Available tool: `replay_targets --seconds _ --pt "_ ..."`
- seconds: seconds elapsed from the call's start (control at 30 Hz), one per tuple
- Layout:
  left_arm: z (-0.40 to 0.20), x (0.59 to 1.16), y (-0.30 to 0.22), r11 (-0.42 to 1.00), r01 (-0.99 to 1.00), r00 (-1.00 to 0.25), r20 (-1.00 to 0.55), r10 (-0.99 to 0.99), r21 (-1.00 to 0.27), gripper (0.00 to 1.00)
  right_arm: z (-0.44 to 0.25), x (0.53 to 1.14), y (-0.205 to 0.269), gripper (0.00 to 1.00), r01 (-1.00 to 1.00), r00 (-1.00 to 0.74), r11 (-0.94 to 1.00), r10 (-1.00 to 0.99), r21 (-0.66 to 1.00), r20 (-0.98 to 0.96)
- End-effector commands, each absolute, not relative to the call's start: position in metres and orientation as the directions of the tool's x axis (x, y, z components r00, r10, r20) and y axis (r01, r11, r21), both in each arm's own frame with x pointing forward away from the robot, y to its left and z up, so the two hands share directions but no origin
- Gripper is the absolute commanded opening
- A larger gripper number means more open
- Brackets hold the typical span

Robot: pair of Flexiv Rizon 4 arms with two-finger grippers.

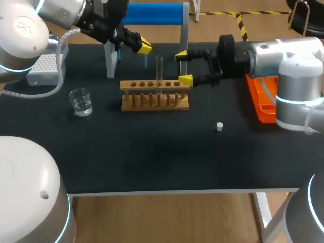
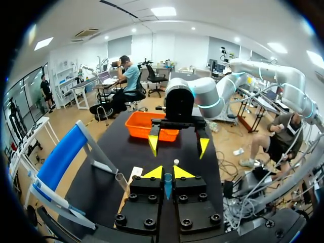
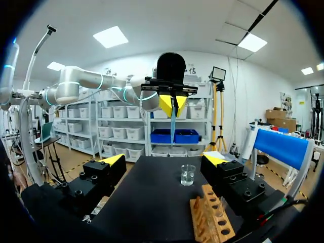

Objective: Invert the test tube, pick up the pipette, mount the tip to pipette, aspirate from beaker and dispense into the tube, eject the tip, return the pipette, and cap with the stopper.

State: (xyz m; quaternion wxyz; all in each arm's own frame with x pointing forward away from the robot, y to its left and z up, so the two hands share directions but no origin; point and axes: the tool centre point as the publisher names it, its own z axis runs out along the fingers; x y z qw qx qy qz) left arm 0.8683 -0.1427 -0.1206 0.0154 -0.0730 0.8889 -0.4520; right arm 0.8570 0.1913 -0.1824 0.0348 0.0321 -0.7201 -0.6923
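A clear test tube (image 1: 159, 68) stands upright in the wooden rack (image 1: 154, 96). My left gripper (image 1: 144, 47) hangs behind the rack's left half, shut on a blue pipette (image 2: 167, 185) tip. The tip's slim end (image 3: 172, 126) points down from the yellow fingers. My right gripper (image 1: 183, 67) is open at the rack's right end, level with the tube's upper part and a little to its right, nothing between its fingers. A glass beaker (image 1: 81, 101) with clear liquid sits left of the rack. The small white stopper (image 1: 219, 126) lies on the table to the right front.
A white tip box (image 1: 44, 68) sits at the far left. The blue and grey pipette stand (image 1: 152, 14) rises behind the rack. An orange tray (image 1: 260, 98) lies under my right arm. The black table (image 1: 152, 157) is bare in front.
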Motion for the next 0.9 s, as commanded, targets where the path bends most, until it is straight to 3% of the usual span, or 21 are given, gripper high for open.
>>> replay_targets --seconds 0.03,0.17,0.27,0.3,0.4,0.57,0.67,0.9 --pt "-0.120 0.868 -0.142 0.584 -0.117 -0.989 0.040 -0.144 -0.803 0.00 -0.180 0.863 0.211 1.00 -0.007 -0.991 0.035 -0.131 0.999 -0.002" --pt "-0.120 0.868 -0.142 0.584 -0.117 -0.989 0.040 -0.144 -0.803 0.00 -0.174 0.861 0.222 1.00 -0.017 -0.989 0.029 -0.149 0.999 -0.013" --pt "-0.120 0.868 -0.142 0.584 -0.117 -0.989 0.040 -0.144 -0.803 0.00 -0.170 0.861 0.228 0.88 -0.017 -0.987 0.029 -0.160 0.999 -0.012" --pt "-0.120 0.868 -0.142 0.584 -0.117 -0.989 0.040 -0.144 -0.803 0.00 -0.169 0.861 0.230 0.73 -0.017 -0.987 0.029 -0.160 0.999 -0.012" --pt "-0.120 0.868 -0.142 0.584 -0.117 -0.989 0.040 -0.144 -0.803 0.00 -0.168 0.862 0.235 0.57 -0.004 -0.988 0.031 -0.156 1.000 0.001" --pt "-0.120 0.868 -0.142 0.584 -0.117 -0.989 0.040 -0.144 -0.803 0.00 -0.165 0.862 0.244 0.58 0.009 -0.989 0.035 -0.147 0.999 0.014" --pt "-0.120 0.868 -0.142 0.584 -0.117 -0.989 0.040 -0.144 -0.803 0.00 -0.165 0.862 0.248 0.50 0.019 -0.991 0.045 -0.134 0.999 0.025" --pt "-0.120 0.868 -0.142 0.584 -0.117 -0.989 0.040 -0.144 -0.803 0.00 -0.160 0.858 0.256 0.48 0.025 -0.990 0.041 -0.141 0.999 0.031"
